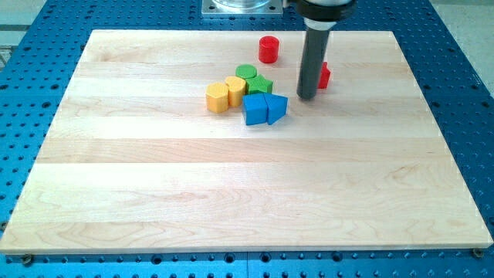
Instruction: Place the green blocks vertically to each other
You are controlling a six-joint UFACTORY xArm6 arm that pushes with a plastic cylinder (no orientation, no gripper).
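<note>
A green round block [246,72] sits near the board's upper middle, and a green star-shaped block [260,85] touches it just below and to the right. My tip [306,97] rests on the board to the right of the green star block, with a gap between them. The dark rod rises from the tip to the view's top. The tip touches no green block.
Two yellow blocks [218,97] [235,90] sit left of the green ones. A blue cube [254,109] and a blue triangular block [276,107] lie just below them. A red cylinder [268,49] stands above. A red block [323,75] is partly hidden behind the rod.
</note>
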